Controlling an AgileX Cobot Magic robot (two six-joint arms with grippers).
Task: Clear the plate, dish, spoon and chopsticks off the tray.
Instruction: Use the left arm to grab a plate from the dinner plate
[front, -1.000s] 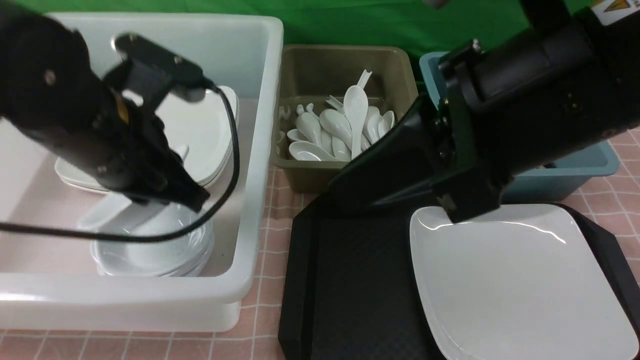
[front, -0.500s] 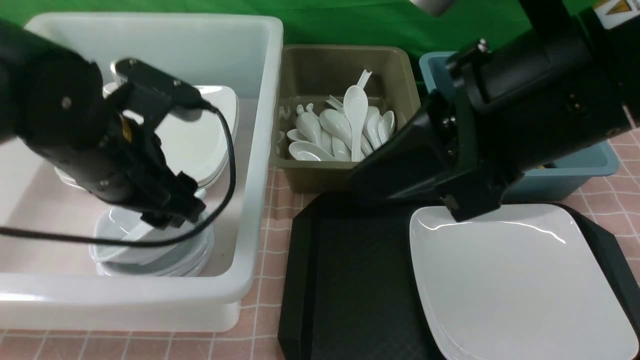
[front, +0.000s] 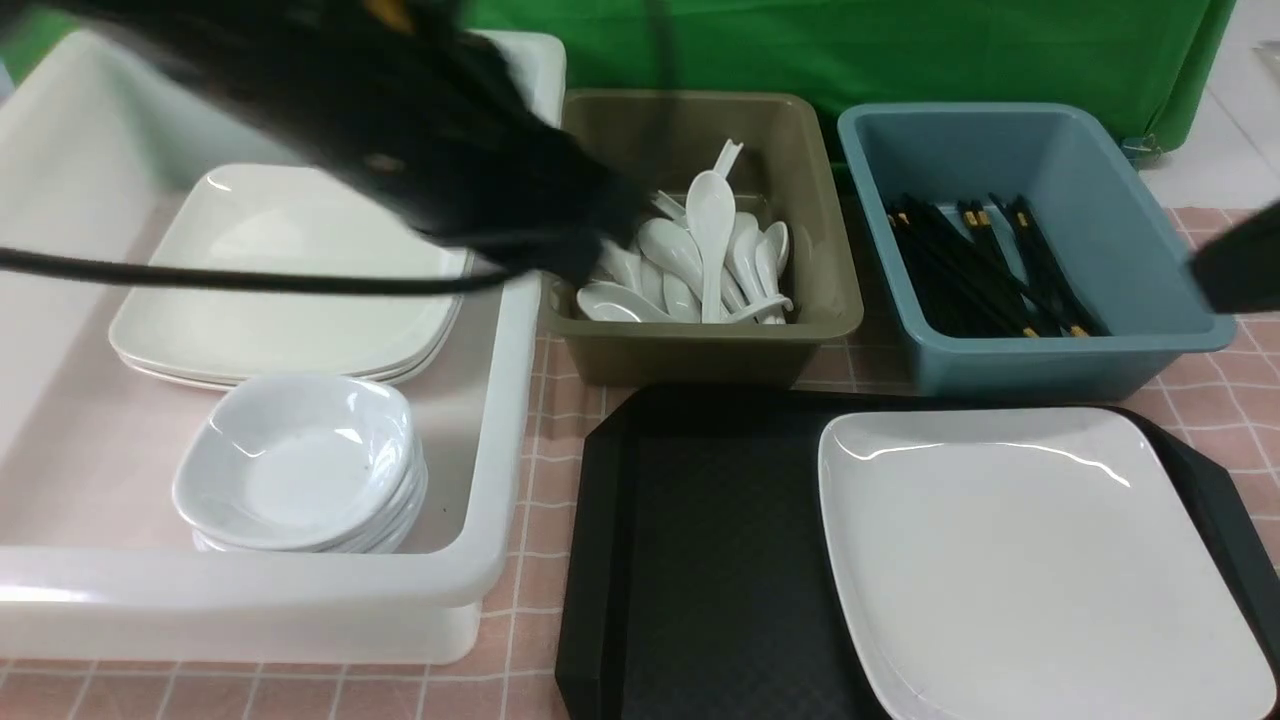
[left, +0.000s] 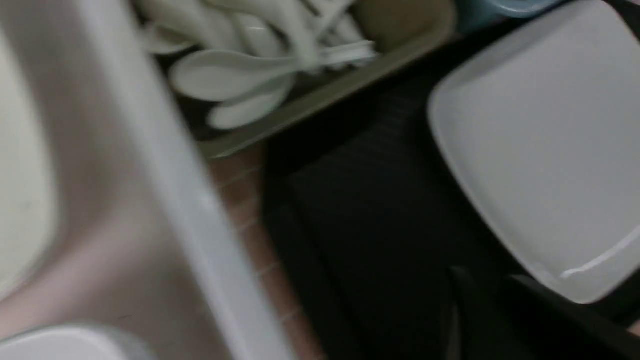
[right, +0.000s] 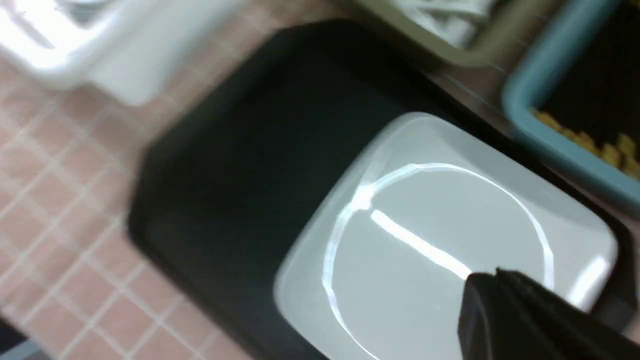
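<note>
1. Big white tub (front: 500, 560) sits just left of the tray (front: 700, 560), with stacked plates (front: 290, 270) and small dishes (front: 300, 470) inside.
2. The tray, black, lies flat on the pink-checked worktop (front: 540, 430).
3. There's the plate (front: 1030, 560), glossy, resting on the tray's right half.
4. Blue bin (front: 1040, 365) stands beyond the tray's far right corner, chopsticks (front: 980, 270) lying in it.
5. Olive bin (front: 700, 355) stands beyond the tray's far left corner, heaped with spoons (front: 710, 230).
6. Left hand (front: 570, 250) is a blur in the air beyond the tray's far left corner; it stands about a quarter open.
7. Right hand (right: 482, 295) hangs above the tray's right side, fingers pressed together, nothing seen in it.
</note>
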